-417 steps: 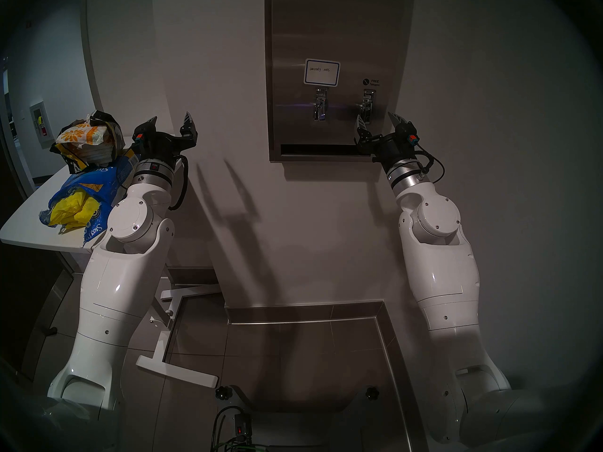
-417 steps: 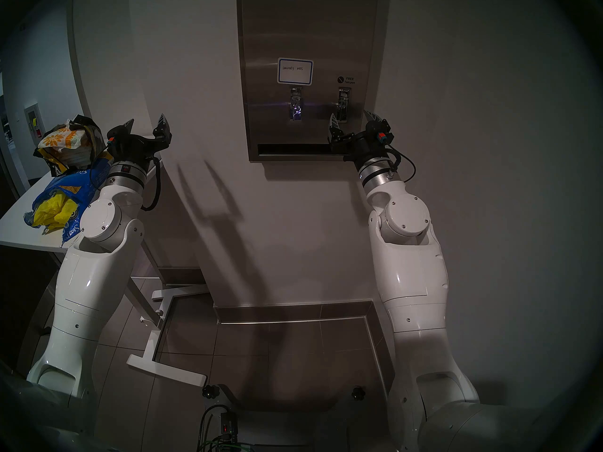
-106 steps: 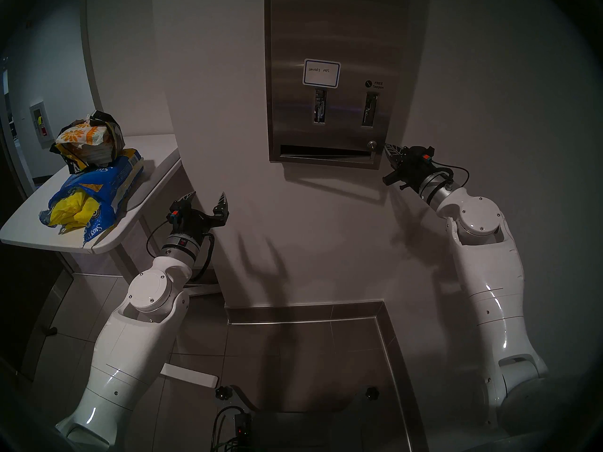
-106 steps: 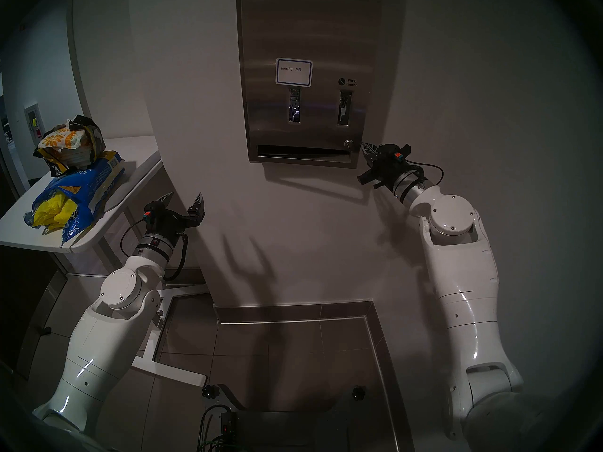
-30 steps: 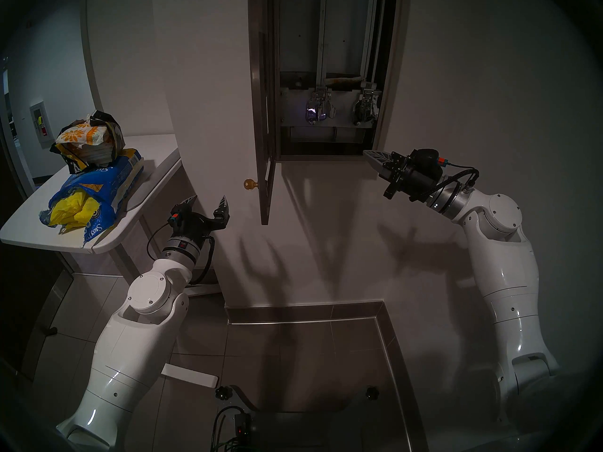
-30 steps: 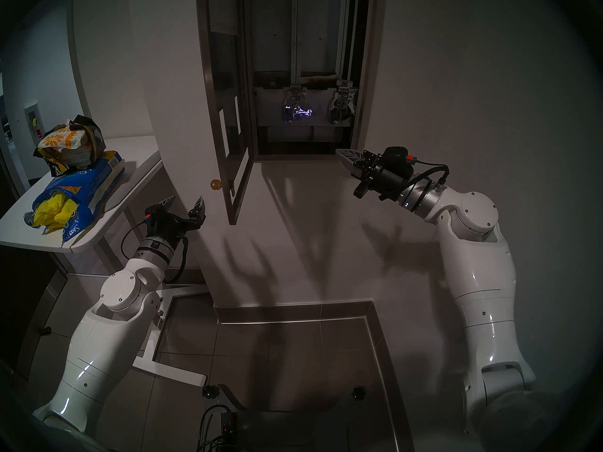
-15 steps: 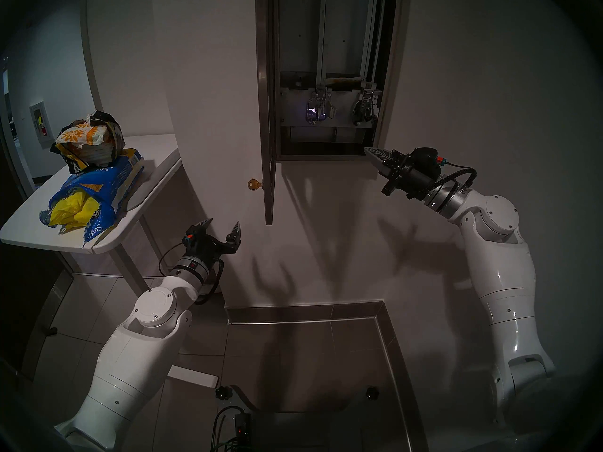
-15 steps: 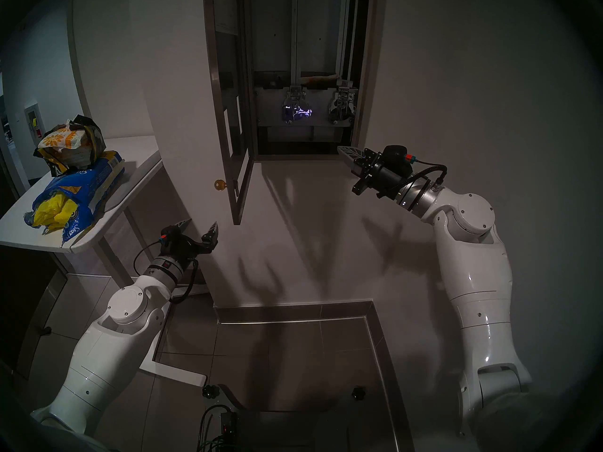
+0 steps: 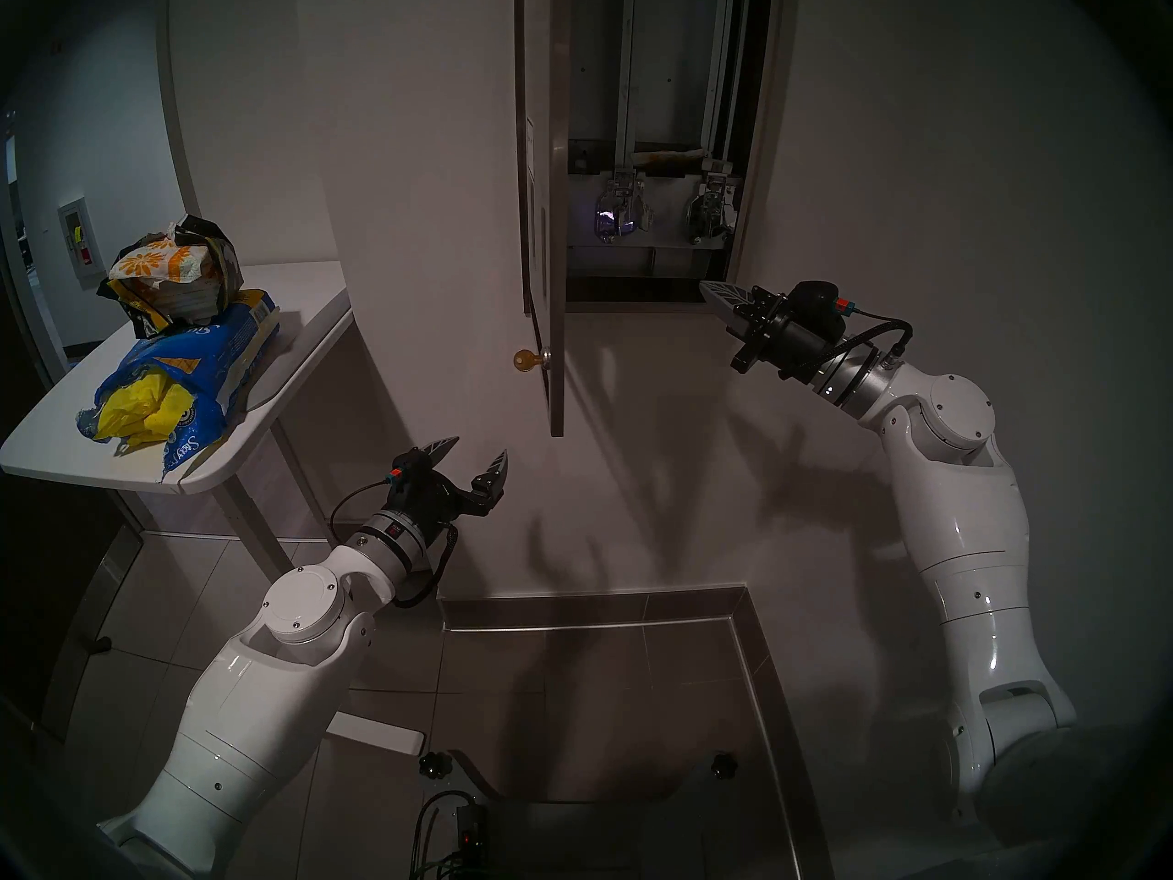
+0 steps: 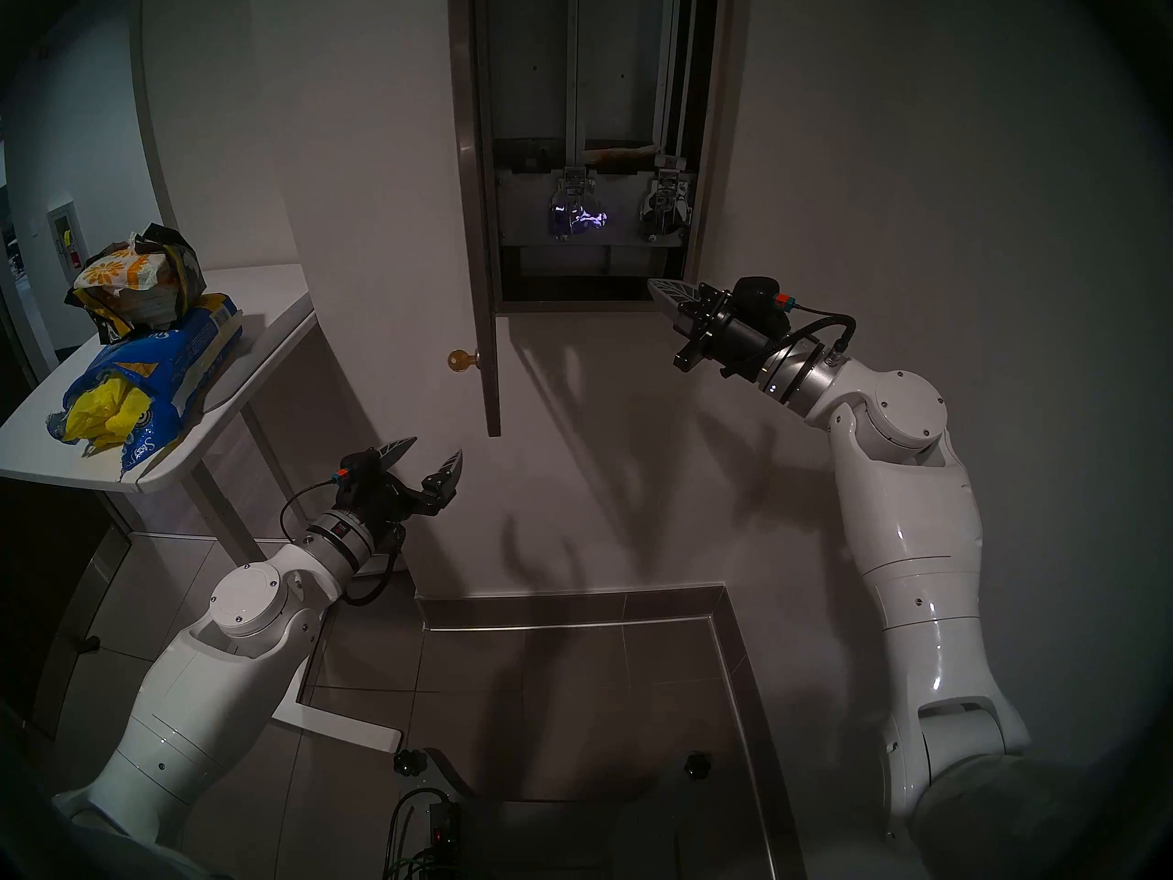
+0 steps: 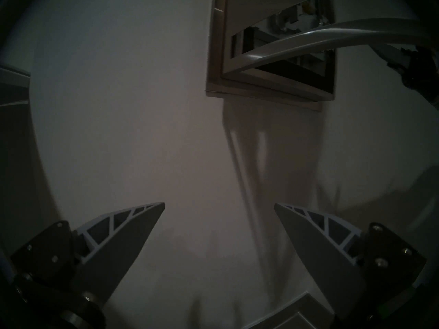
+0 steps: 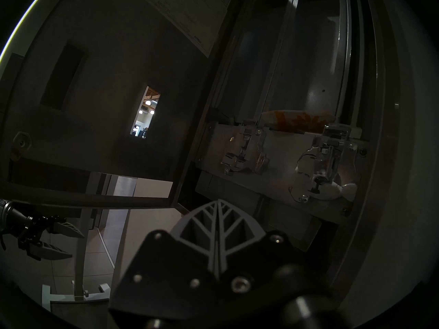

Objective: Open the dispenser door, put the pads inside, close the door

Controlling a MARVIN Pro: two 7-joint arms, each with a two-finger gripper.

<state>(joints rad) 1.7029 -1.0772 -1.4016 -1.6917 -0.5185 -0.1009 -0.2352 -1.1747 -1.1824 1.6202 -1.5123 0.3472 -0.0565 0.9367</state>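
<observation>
Dispenser door (image 9: 551, 224) hangs open, swung out edge-on toward the camera at upper center of the head view, a brass key (image 9: 524, 360) sticking out of its lock on the left face. Dispenser (image 9: 660, 161) behind it is exposed: vertical chutes, two chrome levers (image 9: 619, 215) side by side, dark bottom slot. One orange-patterned pad (image 12: 297, 122) lies in the right chute just above the levers. Right gripper (image 9: 720, 296) sits at the cabinet's lower right corner, fingers pressed together, clenched on nothing; whether the tip touches the frame can't be told. Left gripper (image 9: 473, 456) is lower center-left, below the door's bottom edge and apart from it, fingers spread wide, released, empty. Pads (image 9: 166, 264) with orange flowers sit in a torn dark wrapper at left of frame, stacked on a blue bag (image 9: 209, 358) with yellow pads (image 9: 143, 409) spilling from its open end, all on the white counter (image 9: 298, 313). Left wrist view looks up at the door's underside.
</observation>
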